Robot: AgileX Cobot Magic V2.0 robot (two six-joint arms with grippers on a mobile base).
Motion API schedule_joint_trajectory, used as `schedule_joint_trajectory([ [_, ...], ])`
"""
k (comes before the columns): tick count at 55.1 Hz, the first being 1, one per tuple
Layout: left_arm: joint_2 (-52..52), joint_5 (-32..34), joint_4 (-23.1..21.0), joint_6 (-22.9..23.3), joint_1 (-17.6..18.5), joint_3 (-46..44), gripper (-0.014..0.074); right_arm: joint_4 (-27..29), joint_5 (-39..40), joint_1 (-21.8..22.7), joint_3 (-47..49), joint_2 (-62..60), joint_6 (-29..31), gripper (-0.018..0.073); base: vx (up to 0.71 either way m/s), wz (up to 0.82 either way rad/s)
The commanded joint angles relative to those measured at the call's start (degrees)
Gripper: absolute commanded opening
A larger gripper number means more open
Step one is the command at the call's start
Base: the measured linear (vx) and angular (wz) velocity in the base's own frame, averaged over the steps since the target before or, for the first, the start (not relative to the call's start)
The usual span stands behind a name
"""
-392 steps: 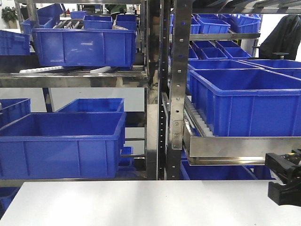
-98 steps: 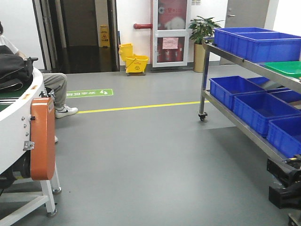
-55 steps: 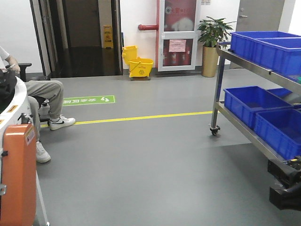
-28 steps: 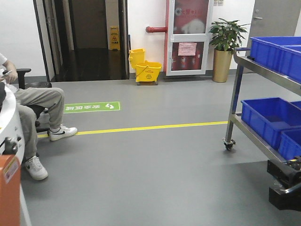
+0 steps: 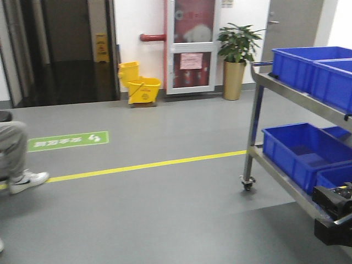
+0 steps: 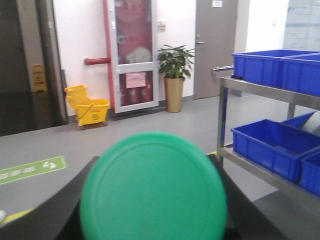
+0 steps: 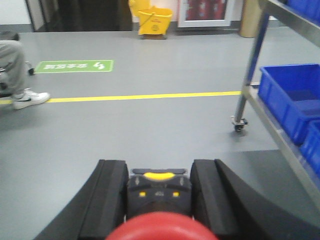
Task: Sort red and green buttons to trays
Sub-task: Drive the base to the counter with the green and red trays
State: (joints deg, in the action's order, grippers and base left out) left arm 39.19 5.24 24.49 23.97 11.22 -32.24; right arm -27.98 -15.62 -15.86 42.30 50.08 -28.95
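Holding green button (image 6: 153, 187) clamped in left gripper (image 6: 152, 167), red button (image 7: 159, 228) clamped in right gripper (image 7: 159, 192), each at 12 o'clock between the jaws; trays out of view, blue crates (image 5: 300, 151) on cart (image 5: 254, 124) at 3 o'clock

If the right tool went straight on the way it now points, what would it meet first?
Nothing stands before the right tool: likely only bare grey floor, short of the yellow line. Depth is unclear.
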Motion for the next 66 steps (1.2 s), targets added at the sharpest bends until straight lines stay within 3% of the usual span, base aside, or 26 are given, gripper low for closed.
schedule_joint_trajectory([
  [1, -0.1, 4.6, -0.5, 0.6, 0.4, -2.0, 0.0003, -1.2, 4.4, 0.0, 1.8, -0.5, 0.3, -0.0009, 0.5, -0.38],
  [66, -0.1, 4.6, -0.5, 0.6, 0.4, -2.0, 0.0003, -1.2, 4.4, 0.0, 1.8, -0.5, 0.3, -0.0009, 0.44, -0.53],
])
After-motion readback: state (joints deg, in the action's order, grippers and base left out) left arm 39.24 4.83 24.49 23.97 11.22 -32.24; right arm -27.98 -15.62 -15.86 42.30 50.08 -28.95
